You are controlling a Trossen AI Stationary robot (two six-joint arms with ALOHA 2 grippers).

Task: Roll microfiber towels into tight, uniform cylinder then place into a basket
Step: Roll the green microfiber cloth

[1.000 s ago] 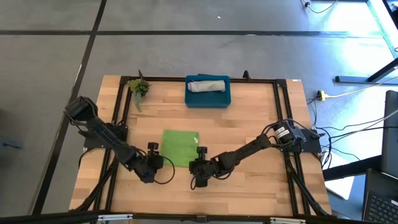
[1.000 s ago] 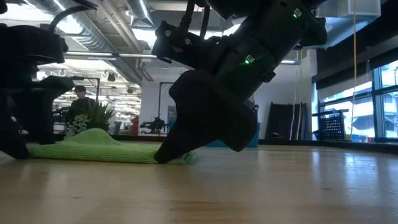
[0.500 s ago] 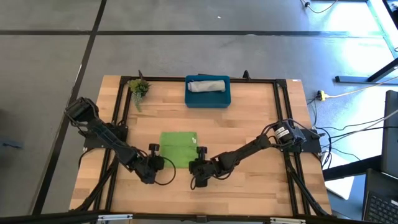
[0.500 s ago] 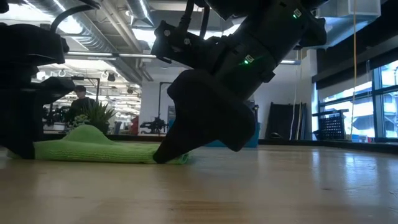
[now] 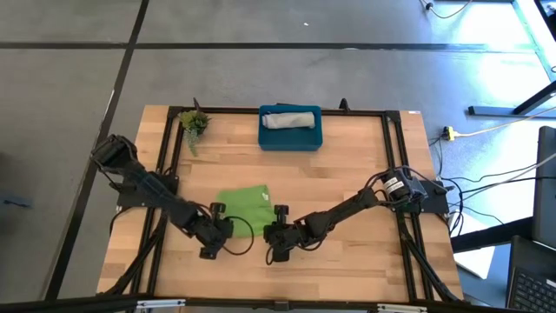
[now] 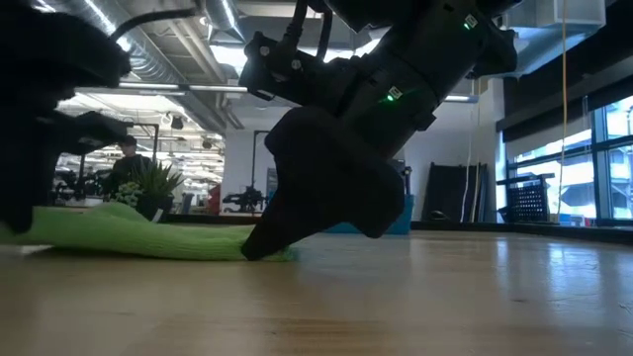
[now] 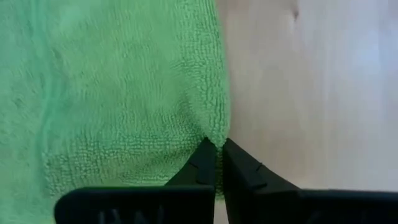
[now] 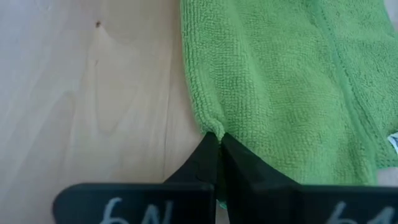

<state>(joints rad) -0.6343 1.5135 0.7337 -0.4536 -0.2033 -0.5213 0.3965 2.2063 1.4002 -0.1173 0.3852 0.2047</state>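
Observation:
The lime green microfiber towel (image 5: 243, 206) lies askew and a little rumpled on the wooden table, near its front middle. My left gripper (image 5: 219, 229) is shut on the towel at its near left corner. My right gripper (image 5: 276, 228) is shut on it at its near right corner. In the low view the towel (image 6: 148, 237) shows as a low green strip under the right gripper (image 6: 252, 251). At the far middle of the table stands the teal basket (image 5: 291, 139), and a rolled light grey towel (image 5: 289, 119) rests in it. My left gripper pinches the green towel's edge (image 7: 211, 132) by the near left corner between its two fingertips (image 7: 202, 163), coming down at a slant. The cloth puckers at the pinch and the rest lies on the table. My right gripper pinches the towel's edge (image 8: 211, 124) by the near right corner between its two fingertips (image 8: 208, 155), slanting down from the table's right. The cloth gathers into a small fold at the pinch, and the towel stays low on the table (image 6: 287, 253).
A small green plant sprig (image 5: 194, 123) lies at the far left corner. A black frame (image 5: 389, 165) runs round the tabletop. Bare wood (image 5: 347, 174) lies between the green towel and the basket and to the right.
My left gripper has shut, taking hold of the green towel's near left corner, and has shifted slightly toward the near edge. The towel's left part has been drawn leftward, so it now lies skewed instead of square, and its hump has flattened.

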